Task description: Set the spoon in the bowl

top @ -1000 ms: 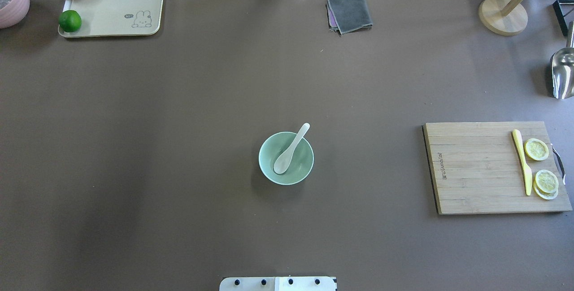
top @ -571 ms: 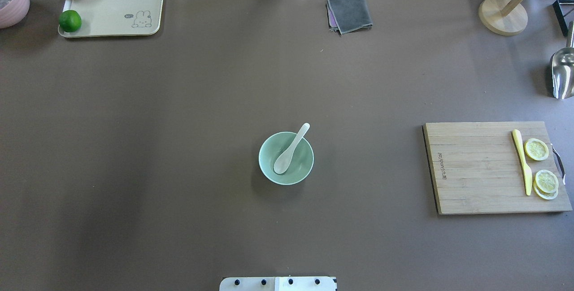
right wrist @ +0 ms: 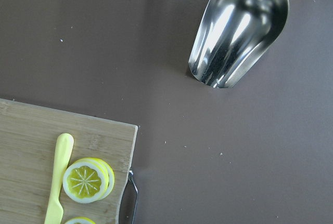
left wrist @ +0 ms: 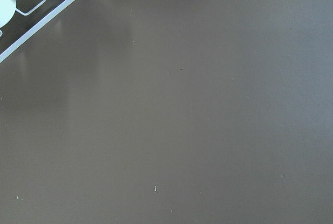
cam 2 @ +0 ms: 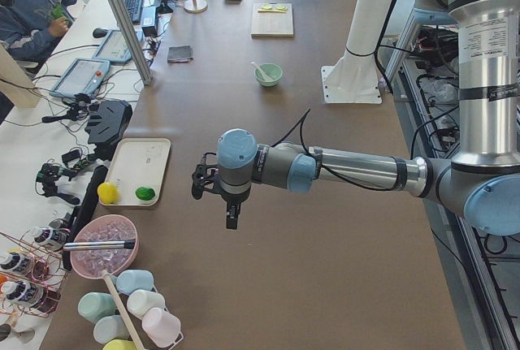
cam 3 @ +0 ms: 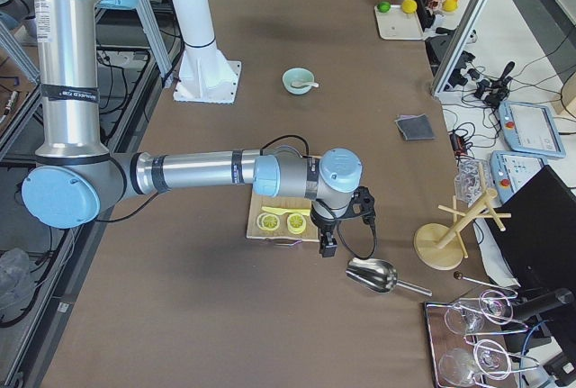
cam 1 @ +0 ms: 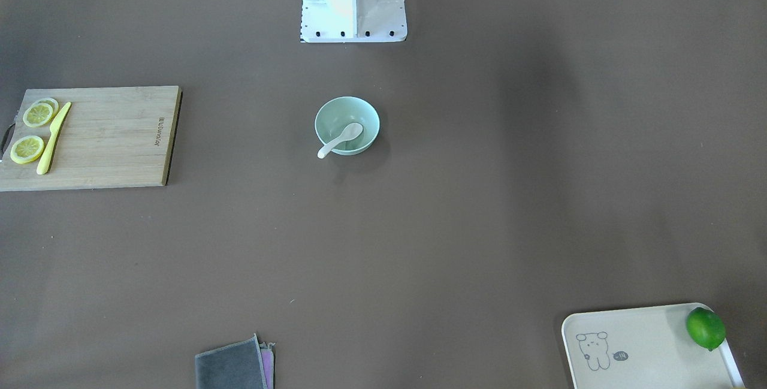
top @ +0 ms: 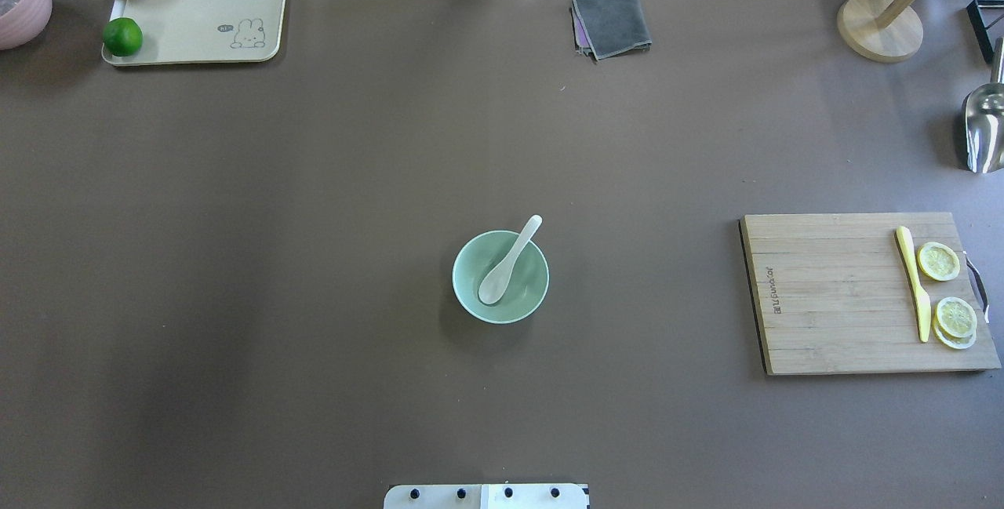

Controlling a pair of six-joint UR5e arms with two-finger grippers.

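The white spoon lies in the mint-green bowl at the table's middle, scoop on the bowl's floor and handle leaning over the far right rim. The front-facing view shows the same spoon and bowl. No gripper is near them. My left gripper hangs over bare table far out at the left end. My right gripper hangs past the cutting board at the right end. Both show only in the side views, so I cannot tell whether they are open or shut.
A wooden cutting board with a yellow knife and lemon slices lies at the right. A metal scoop lies beyond it. A cream tray with a lime and a lemon sits far left. A grey cloth lies at the far edge.
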